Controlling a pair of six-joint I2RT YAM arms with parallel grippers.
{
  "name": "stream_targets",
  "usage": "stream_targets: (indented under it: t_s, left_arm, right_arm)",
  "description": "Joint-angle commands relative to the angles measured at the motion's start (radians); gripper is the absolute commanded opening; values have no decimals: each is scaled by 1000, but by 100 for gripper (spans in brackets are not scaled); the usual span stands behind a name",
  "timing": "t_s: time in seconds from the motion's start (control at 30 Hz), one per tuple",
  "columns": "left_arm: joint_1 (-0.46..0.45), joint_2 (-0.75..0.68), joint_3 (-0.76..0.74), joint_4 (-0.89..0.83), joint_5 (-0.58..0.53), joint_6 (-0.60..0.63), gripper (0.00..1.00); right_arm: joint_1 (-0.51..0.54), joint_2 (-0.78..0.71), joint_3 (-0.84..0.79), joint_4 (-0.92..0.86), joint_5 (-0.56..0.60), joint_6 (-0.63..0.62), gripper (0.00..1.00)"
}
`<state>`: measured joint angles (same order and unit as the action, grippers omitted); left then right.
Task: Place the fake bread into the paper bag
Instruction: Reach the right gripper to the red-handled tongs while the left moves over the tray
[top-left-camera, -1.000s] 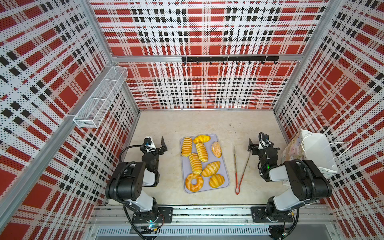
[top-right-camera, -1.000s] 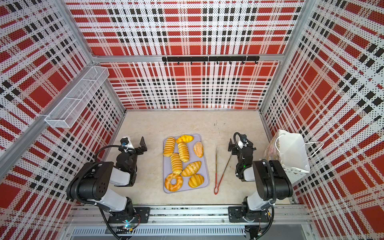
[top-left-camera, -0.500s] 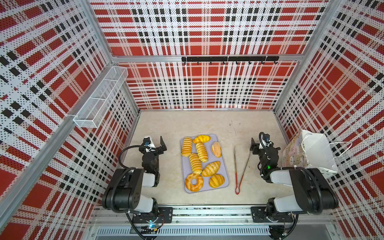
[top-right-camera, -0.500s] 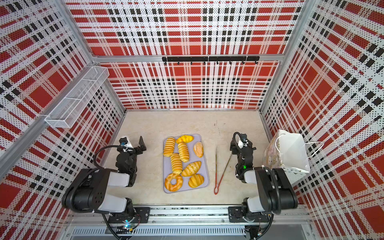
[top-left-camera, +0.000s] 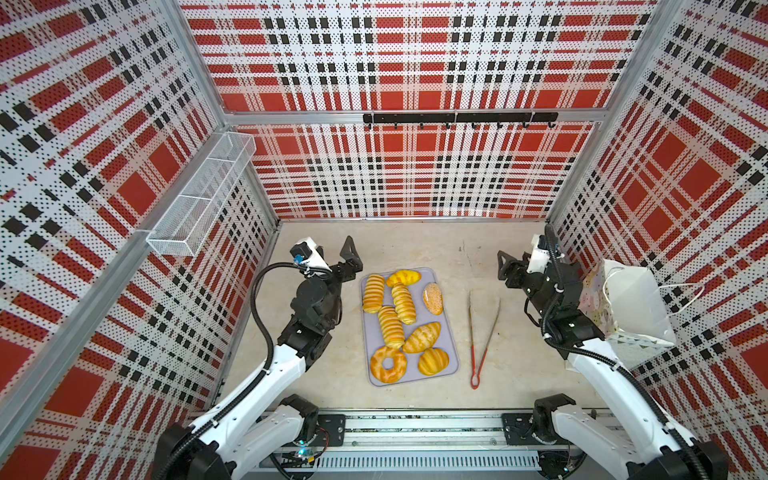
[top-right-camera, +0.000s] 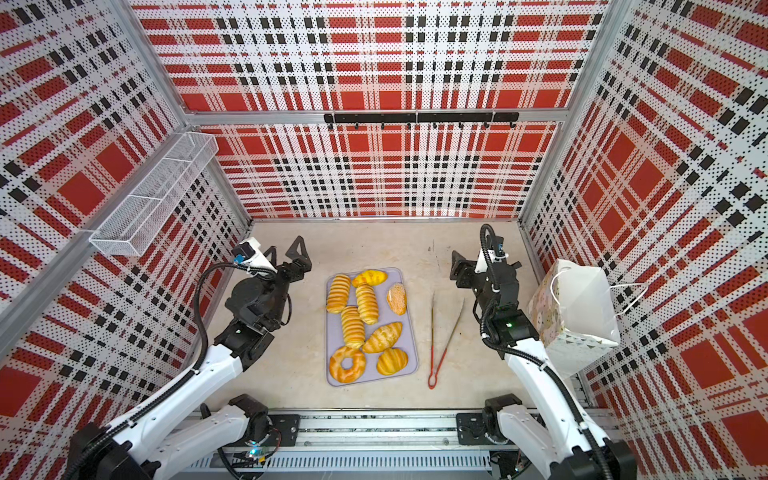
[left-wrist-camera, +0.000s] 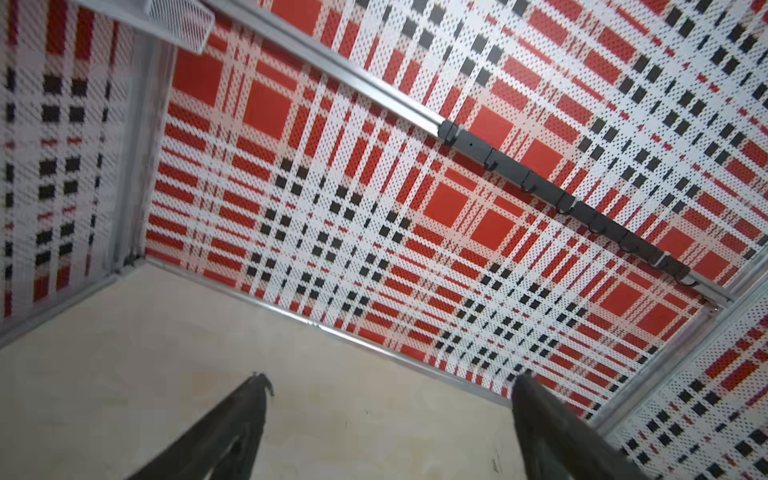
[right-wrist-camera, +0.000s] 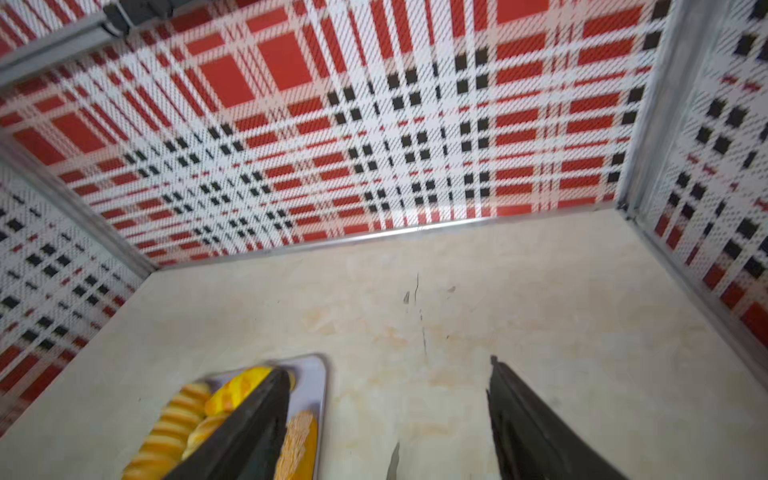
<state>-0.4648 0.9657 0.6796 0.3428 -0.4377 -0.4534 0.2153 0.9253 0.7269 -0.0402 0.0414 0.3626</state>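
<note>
On the pale, mottled tabletop (top-left-camera: 415, 245), between my two arms, the fake bread (top-left-camera: 390, 326) is lying untouched. It is eight glossy golden-yellow toy loaves, all crowded on a flat lavender-grey tray (top-left-camera: 412, 374). None is in the tall white paper bag printed with pastel animals (top-left-camera: 631, 303), which is standing at the right edge against the plaid wall, just behind my right arm. A pair of slim metal tongs with red handles (top-left-camera: 472, 340) is lying between the tray and that arm, touching neither.

I am holding my left gripper (left-wrist-camera: 390, 386) spread wide beside the tray's far left corner, with only bare table showing between its fingers. My right gripper (right-wrist-camera: 388, 370) is also parted and empty, and the tray's far corner is showing just past one finger (right-wrist-camera: 249, 424).

I am reading this as the reach for a first piece, with nothing bagged yet. The right arm is looking like the better choice, since the bag is on its side. I am favouring the speckled oval (top-left-camera: 433, 298), which is lying nearest that side and a little apart from the ridged rolls. Doing it well means crossing over the tongs without nudging them, straddling the oval's short width, and closing on its middle, because the shiny shell is looking slippery. I cannot tell how wide the bag's mouth is gaping, and light paper is likely to tip, so I am planning a drop from directly above.
</note>
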Motion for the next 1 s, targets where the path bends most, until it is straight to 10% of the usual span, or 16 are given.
stream_targets:
  t_s: [0.0,0.47,0.97]
  left_arm:
    - [-8,12,26,-284,121,-166,94]
    - [7,34,-30,-427,490,-179,96]
    - [34,154,-50,-329,859,-143,95]
  right_arm:
    - [4,-9,-9,-193,-57,81,75]
    - [64,56,-103,-458,-164,183,67]
    - [232,151,-78,-622,-15,363,81]
